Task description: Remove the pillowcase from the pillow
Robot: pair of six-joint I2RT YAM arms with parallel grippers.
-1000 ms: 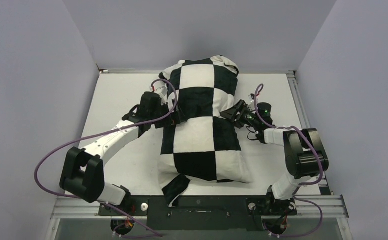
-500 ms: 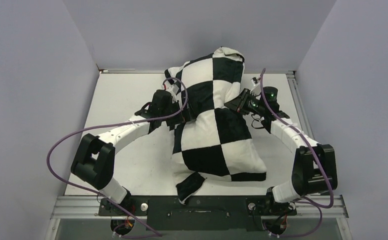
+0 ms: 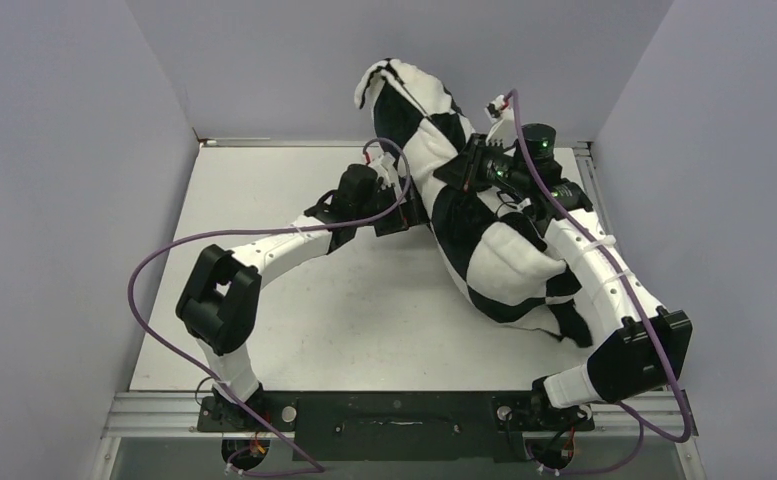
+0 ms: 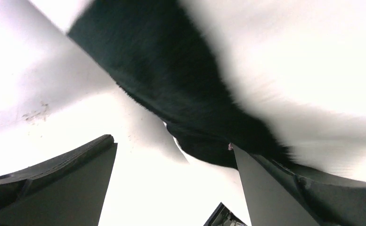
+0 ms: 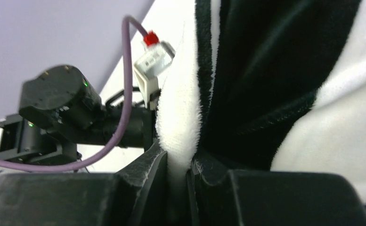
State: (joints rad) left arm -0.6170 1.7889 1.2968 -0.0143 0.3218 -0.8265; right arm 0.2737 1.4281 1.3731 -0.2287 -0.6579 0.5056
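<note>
The black-and-white checkered pillowcase (image 3: 494, 260) is bunched and stretched from the back wall down to the table's right side. The plain white pillow is hidden inside it. My right gripper (image 3: 461, 170) is raised at the back right and shut on a white fold of the pillowcase (image 5: 181, 117), its jaws pinching that fold (image 5: 177, 162). My left gripper (image 3: 411, 207) is open and well above the table, at the left edge of the pillowcase. In the left wrist view its jaws (image 4: 171, 143) stand wide apart with black fabric (image 4: 181, 84) just beyond them and nothing held.
The white table (image 3: 284, 300) is boxed in by grey-purple walls on the left, back and right. A metal rail (image 3: 394, 405) runs along the near edge. Purple cables loop off both arms. The left arm's wrist (image 5: 58, 103) shows in the right wrist view.
The right gripper has lifted the pillowcase up. The bundle has swung from the table's middle to its right side. The left arm followed to the right.
</note>
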